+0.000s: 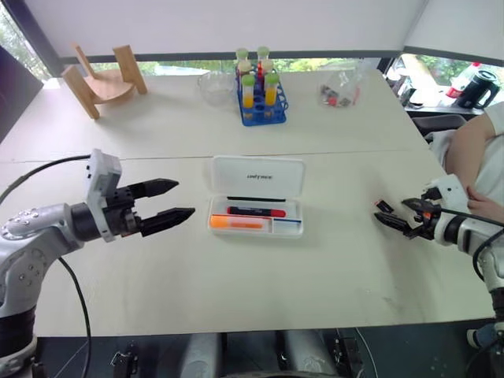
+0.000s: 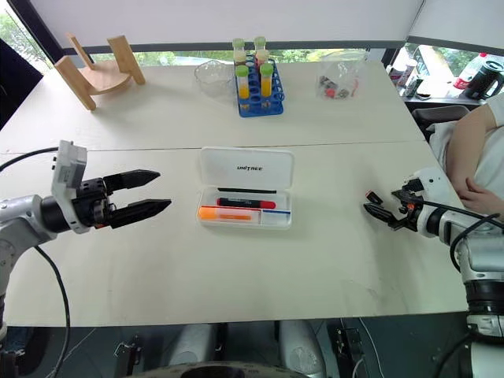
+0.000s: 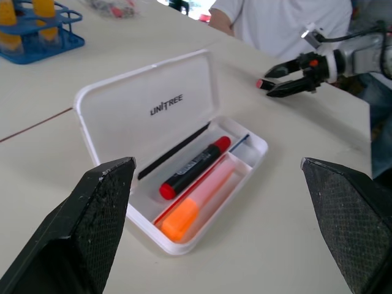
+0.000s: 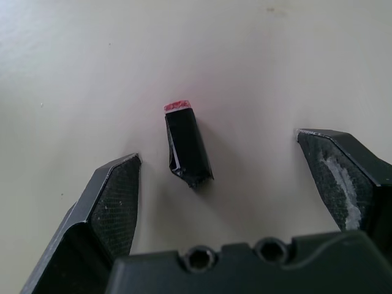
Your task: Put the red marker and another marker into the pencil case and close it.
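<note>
The white pencil case (image 1: 257, 175) lies open in the middle of the table, its lid leaning back at an angle. Inside it rest the red marker (image 1: 256, 211), black-barrelled with a red cap, and in front of it the stubby orange marker (image 1: 236, 224). My left gripper (image 1: 183, 198) hovers open to the left of the case, pointing at it, with nothing between its fingers. Far to the right, my right gripper (image 1: 394, 213) is open and low over the table. A small black piece with a red end (image 4: 187, 147) lies on the table between its fingers, untouched.
A blue rack of tubes (image 1: 262, 98), a glass bowl (image 1: 216, 87), a plastic bag (image 1: 340, 90) and a wooden stand (image 1: 102, 79) line the table's far side. A person (image 1: 480, 157) sits at the right edge, close behind my right arm.
</note>
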